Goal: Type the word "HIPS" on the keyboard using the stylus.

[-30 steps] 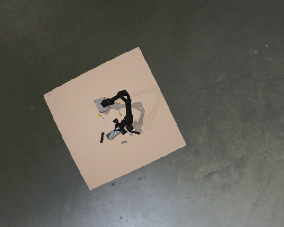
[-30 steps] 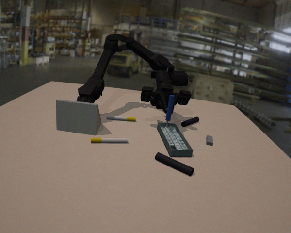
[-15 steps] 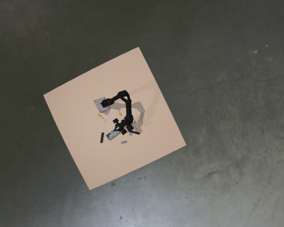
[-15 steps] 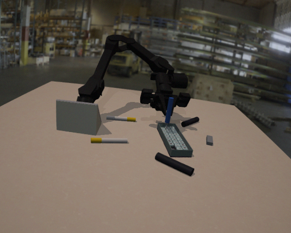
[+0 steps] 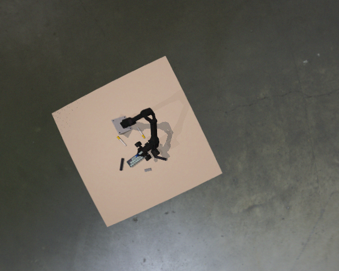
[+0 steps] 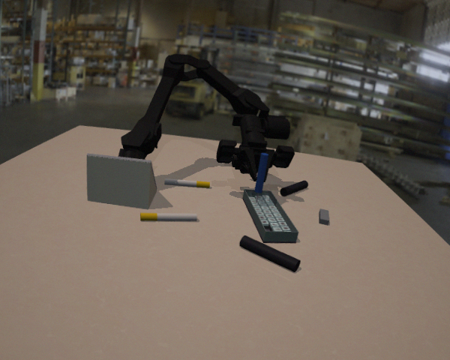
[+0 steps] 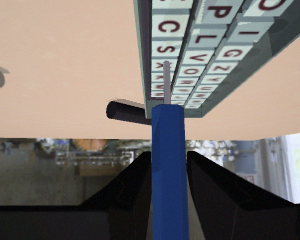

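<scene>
My gripper (image 6: 255, 171) (image 7: 168, 159) (image 5: 142, 151) is shut on the blue stylus (image 6: 262, 170) (image 7: 168, 165), which it holds nearly upright. The stylus's thin grey tip hangs over the far end of the dark green keyboard (image 6: 253, 212) (image 7: 142, 50) (image 5: 134, 161). In the wrist view the tip lies over the left column of keys, at the key just past the one marked S. I cannot tell whether it touches that key. The keyboard lies flat on the desk (image 6: 101, 290) (image 5: 105, 99), with its white keys lettered in dark red.
One black cylinder (image 6: 269, 253) (image 5: 121, 164) lies near the keyboard's near end, another (image 6: 294, 187) (image 7: 122, 111) near its far end. Two white markers with yellow caps (image 6: 168, 217) (image 6: 187, 183) lie to the left. A grey wedge block (image 6: 118, 186) stands by the arm's base. A small grey block (image 6: 323, 216) (image 5: 147, 169) lies to the right.
</scene>
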{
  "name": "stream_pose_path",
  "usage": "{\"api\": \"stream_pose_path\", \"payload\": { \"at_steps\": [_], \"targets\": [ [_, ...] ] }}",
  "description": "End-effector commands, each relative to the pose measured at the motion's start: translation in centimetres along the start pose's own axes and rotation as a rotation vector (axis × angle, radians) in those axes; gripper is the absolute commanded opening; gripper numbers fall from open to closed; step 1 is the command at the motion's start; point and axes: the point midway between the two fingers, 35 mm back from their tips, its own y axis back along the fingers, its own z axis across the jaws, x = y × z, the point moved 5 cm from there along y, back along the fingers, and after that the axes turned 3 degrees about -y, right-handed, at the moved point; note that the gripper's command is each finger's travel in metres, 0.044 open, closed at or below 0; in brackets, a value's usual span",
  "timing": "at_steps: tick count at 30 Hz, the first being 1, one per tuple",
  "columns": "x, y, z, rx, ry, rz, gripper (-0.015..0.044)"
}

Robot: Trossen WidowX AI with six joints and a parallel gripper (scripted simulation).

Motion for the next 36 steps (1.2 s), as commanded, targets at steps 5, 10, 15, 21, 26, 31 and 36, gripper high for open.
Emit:
{"api": "stream_pose_path", "payload": {
  "at_steps": [5,10,15,21,26,31,36],
  "targets": [
    [-0.33,-0.19,0.06,-0.001,0.000,0.003,0.0081],
    [-0.51,-0.29,0.07,-0.001,0.000,0.003,0.0081],
    [-0.72,-0.41,0.08,-0.001,0.000,0.003,0.0081],
    [-0.92,-0.53,0.10,-0.001,0.000,0.002,0.0081],
    [-1.10,-0.63,0.11,-0.001,0.000,0.002,0.0081],
    [-0.94,-0.54,0.10,-0.001,0.000,0.002,0.0081],
    [-0.86,-0.49,0.09,-0.001,0.000,0.002,0.0081]
  ]
}}
